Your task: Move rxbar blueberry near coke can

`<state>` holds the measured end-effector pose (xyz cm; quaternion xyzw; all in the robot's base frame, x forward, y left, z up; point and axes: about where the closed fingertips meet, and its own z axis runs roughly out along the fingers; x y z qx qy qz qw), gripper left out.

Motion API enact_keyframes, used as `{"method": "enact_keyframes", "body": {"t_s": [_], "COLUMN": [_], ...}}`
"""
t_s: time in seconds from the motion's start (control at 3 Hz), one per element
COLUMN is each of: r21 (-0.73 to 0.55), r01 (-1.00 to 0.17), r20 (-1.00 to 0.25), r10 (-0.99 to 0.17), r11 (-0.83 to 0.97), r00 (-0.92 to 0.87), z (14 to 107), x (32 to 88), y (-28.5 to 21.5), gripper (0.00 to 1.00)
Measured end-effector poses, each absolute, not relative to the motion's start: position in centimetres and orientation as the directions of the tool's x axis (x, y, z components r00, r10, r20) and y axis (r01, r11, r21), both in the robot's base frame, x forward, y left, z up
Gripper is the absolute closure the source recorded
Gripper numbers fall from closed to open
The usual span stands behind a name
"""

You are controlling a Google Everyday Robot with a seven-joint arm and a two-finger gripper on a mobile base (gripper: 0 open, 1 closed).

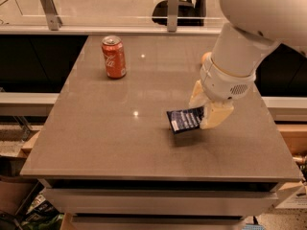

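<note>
The rxbar blueberry (184, 120) is a dark navy wrapper with pale text, held by its right end just above the grey table (105, 128), with its shadow beneath it. My gripper (204, 111) hangs from the large white arm at the table's right of centre and is shut on the bar, one cream finger (196, 94) behind it and one (216, 117) in front. The coke can (114, 57) stands upright at the table's far left, well apart from the bar.
An orange ball (206, 57) peeks out behind the arm at the far right of the table. A glass rail with metal posts (173, 8) runs behind the table. The table's front edge (153, 176) is well away from the bar.
</note>
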<state>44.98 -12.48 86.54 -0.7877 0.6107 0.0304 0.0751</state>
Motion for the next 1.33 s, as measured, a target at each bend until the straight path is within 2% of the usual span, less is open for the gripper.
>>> {"method": "enact_keyframes", "body": {"t_s": [0.67, 1.33], "r21": [-0.085, -0.099], "r01": [-0.963, -0.967], "r20": [-0.205, -0.207], "r10": [-0.942, -0.945], "r11": [-0.254, -0.237], "r00": [0.267, 0.252], "z": [89.7, 91.4], "x": [48.8, 52.4], "y": [-12.3, -10.1], "gripper": [1.0, 1.0]}}
